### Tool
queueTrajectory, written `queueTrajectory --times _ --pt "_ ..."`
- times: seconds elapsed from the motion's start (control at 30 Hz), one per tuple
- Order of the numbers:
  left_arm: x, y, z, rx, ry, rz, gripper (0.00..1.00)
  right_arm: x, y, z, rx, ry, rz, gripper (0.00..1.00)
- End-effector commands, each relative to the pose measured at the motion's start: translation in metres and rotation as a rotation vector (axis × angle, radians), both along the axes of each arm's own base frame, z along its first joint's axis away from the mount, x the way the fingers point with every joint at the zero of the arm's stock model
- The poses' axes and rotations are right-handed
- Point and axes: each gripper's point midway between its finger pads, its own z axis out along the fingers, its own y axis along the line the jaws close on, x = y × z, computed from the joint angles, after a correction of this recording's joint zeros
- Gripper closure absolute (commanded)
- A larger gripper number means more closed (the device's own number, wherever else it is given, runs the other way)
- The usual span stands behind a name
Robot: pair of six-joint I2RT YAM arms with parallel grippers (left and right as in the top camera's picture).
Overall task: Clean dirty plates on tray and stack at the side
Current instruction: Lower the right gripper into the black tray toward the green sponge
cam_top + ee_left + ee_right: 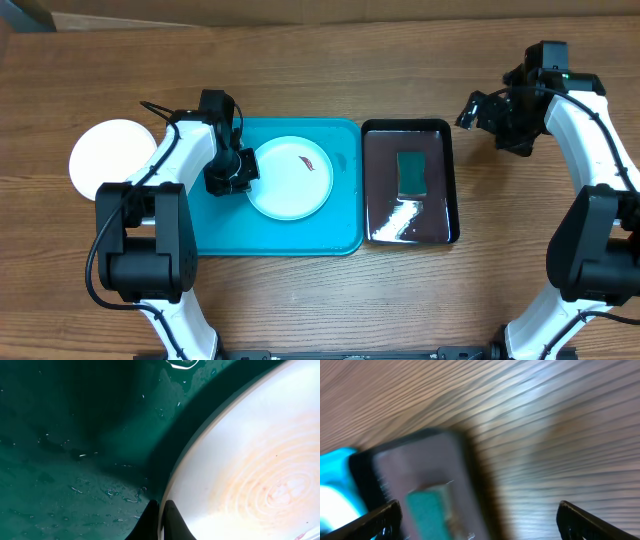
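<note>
While the far left of the wooden table is scanned first, a white plate is noted there, lying flat, outside the tray and close beside the left arm.

Next, the left gripper is found low inside the teal tray, at the left edge of the smeared plate. In the left wrist view its fingers are seen drawn together, with the plate's rim pinched between them. The plate is seated in the middle of the tray. A reddish streak is marked on its upper right part, and faint orange-brown rings are recorded on its face up close. Water droplets are scattered over the tray floor.

Just right of the teal tray, a glossy black tray is logged, with a green sponge held in it.

Farthest right, the right gripper is hung over bare table beyond the black tray's upper right corner. Its fingers are spread wide, with nothing gripped between them. The right wrist view is blurred.
</note>
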Motion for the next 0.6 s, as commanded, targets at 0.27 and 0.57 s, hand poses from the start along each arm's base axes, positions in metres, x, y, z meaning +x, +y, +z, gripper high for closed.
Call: queueTrajectory --times 0.27,0.57 --pt "0.002 0.013 -0.005 0.064 -0.002 0.019 0.96 -0.039 0.075 0.011 0.108 0.100 0.214 0.17" --pt "0.003 0.013 -0.005 0.064 -0.005 0.019 0.96 -0.073 0.101 -0.014 -0.201 0.189 0.376 0.16"
